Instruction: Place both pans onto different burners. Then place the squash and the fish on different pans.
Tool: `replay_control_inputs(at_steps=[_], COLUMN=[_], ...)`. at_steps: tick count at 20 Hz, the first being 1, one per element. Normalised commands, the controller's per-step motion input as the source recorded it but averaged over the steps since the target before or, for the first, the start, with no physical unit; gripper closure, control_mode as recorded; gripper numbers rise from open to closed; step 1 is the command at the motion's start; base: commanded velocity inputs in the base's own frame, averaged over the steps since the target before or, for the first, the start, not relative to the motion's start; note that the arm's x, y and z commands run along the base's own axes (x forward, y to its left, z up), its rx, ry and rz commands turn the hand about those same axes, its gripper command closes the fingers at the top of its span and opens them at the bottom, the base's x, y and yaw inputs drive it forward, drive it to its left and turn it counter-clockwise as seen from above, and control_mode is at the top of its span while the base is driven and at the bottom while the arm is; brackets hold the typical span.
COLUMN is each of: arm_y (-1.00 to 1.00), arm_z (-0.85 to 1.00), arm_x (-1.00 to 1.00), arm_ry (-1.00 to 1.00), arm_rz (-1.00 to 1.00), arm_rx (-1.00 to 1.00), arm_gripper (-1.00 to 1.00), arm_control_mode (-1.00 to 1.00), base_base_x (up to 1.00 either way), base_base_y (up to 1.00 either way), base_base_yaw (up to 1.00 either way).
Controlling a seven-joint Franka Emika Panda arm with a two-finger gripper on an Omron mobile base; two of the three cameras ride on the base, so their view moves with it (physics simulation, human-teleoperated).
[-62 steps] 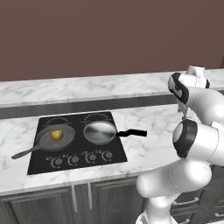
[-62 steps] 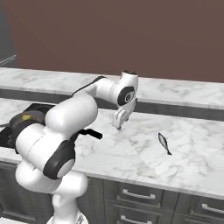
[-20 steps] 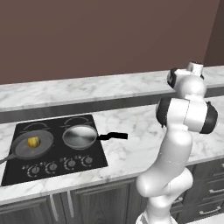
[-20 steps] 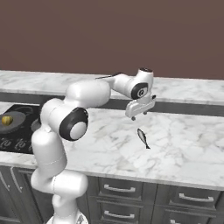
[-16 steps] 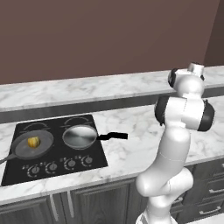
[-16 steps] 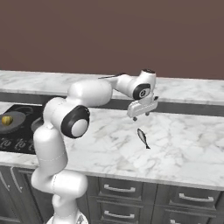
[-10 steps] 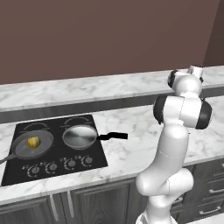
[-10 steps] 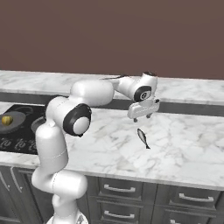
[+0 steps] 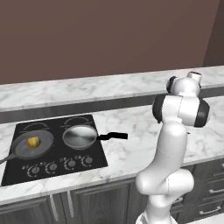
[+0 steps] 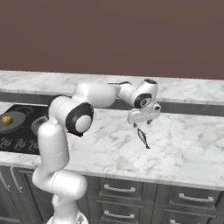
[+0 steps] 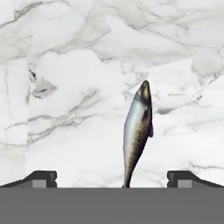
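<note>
White marble counter [image 10: 183, 157] runs below a dark brown wall, with a flat black glass cooktop [image 9: 17, 131] set into it. White Franka arm [image 10: 94, 94] reaches out level over the counter, wrist bent so the hand points down. Dark grey skillet [image 9: 41, 148] sits on the front left burner; shiny silver pan with black handle [image 9: 79, 136] sits on the burner beside it. Two-finger gripper [image 10: 141, 123] hangs just above the slim silver-brown fish [image 10: 143, 137], jaws spread wide, holding nothing. Fish lies flat on the marble between the fingertips [image 11: 43, 177] in the hand view. Small yellow-orange squash [image 9: 33, 141] rests inside the skillet.
</note>
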Motion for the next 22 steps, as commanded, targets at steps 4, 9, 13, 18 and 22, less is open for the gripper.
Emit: replay_control_inputs(at_steps=[4, 9, 13, 18, 22], arm_y=[0.0, 0.0, -0.02, -0.07, -0.09], arm_z=[-0.48, -0.44, -0.27, -0.08, -0.09], arm_x=[0.0, 0.04, 0.13, 0.2, 0.1], arm_ry=[0.0, 0.0, -0.01, -0.01, 0.0], arm_rz=[-0.03, -0.02, -0.01, 0.0, 0.0], arm_rx=[-0.01, -0.02, -0.01, 0.0, 0.0], arm_gripper=[-1.0, -1.0, -1.0, -1.0, -1.0], arm_control_mode=[-1.0, -1.0, -1.0, -1.0, -1.0], base_base_x=[0.0, 0.0, 0.0, 0.0, 0.0], base_base_y=[0.0, 0.0, 0.0, 0.0, 0.0], base_base_yaw=[0.0, 0.0, 0.0, 0.0, 0.0])
